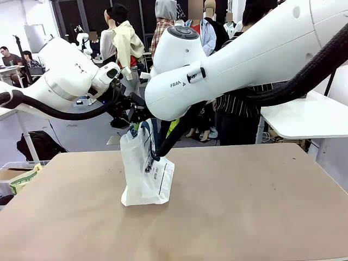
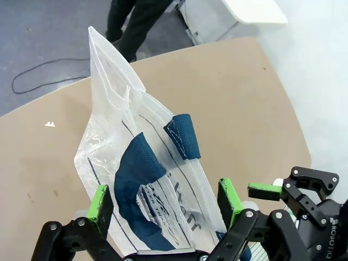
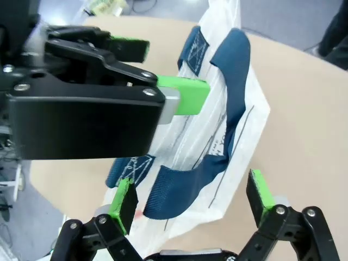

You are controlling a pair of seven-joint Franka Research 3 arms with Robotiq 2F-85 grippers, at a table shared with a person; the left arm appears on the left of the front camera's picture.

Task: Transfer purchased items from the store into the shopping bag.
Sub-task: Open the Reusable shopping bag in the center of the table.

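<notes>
left gripper point(image 2: 165, 197): jaws spread wide, nothing clamped. The shopping bag point(image 2: 111, 117) sits in the gap between its green pads point(image 2: 100, 205). From the right wrist camera one left pad looks pressed against the bag's upper edge, but I can't confirm contact: the film is translucent and the angle is poor. The bag stands upright on the bench point(image 1: 261, 206), left of centre in the front view, mouth up, print visible from the robot's side, dark blue strap handles point(image 2: 182, 136) flopped loose at the top. Both arms meet above it, and the right arm point(image 1: 244, 60) blocks the bag mouth from the front. right gripper point(image 3: 191, 189): also spread wide, holding nothing. One blue handle loop and the bag's top lie between its fingers, apparently untouched. It hangs just beside the left gripper.
</notes>
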